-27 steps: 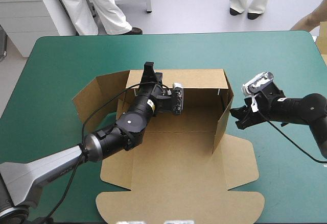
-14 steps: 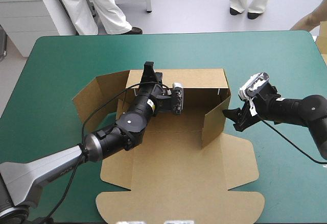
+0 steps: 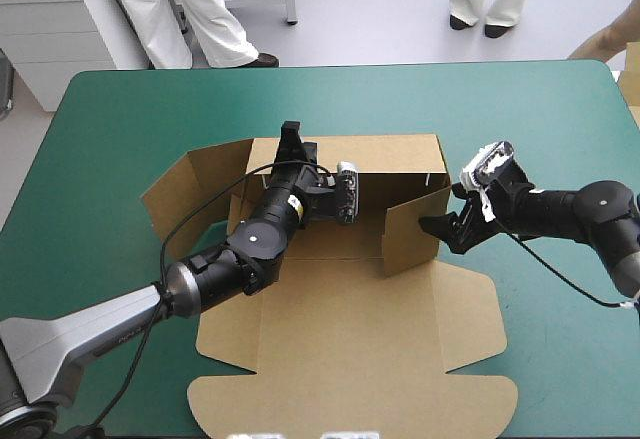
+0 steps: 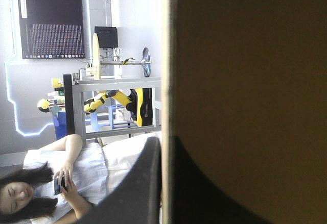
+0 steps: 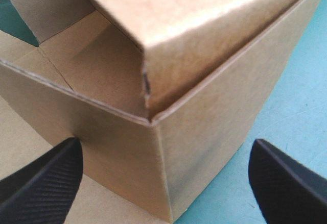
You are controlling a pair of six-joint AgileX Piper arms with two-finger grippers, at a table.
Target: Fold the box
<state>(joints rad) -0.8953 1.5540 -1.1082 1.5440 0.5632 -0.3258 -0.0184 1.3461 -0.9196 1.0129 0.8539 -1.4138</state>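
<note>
High view gives me the table (image 3: 560, 119) under its teal-green cover, and the brown box (image 3: 330, 299) takes up its middle, half raised. The lid panel (image 3: 350, 399) lies flat toward 6 o'clock, its rounded flaps spread on the cover. The back wall (image 3: 390, 154) stands upright at 12 o'clock. At 9 o'clock the left wall (image 3: 185, 189) leans outward, splayed open. At 3 o'clock the right wall (image 3: 410, 234) stands up, swung inward and angled across the box floor.

My left arm reaches in from 8 o'clock over the box floor, and the left gripper (image 3: 292, 141) sits on the back wall's top edge near its 9 o'clock corner. Left wrist view confirms the hold: the board's edge runs between the two black fingers (image 4: 135, 193), so it is clamped on the box.

My right gripper (image 3: 438, 227) comes in from 3 o'clock, right at the outer face of the right wall. Right wrist view shows its fingers (image 5: 43, 178) spread wide, released and holding nothing, with a raised corner of the box between and just ahead of them. I can't tell whether a fingertip touches the board.
</note>
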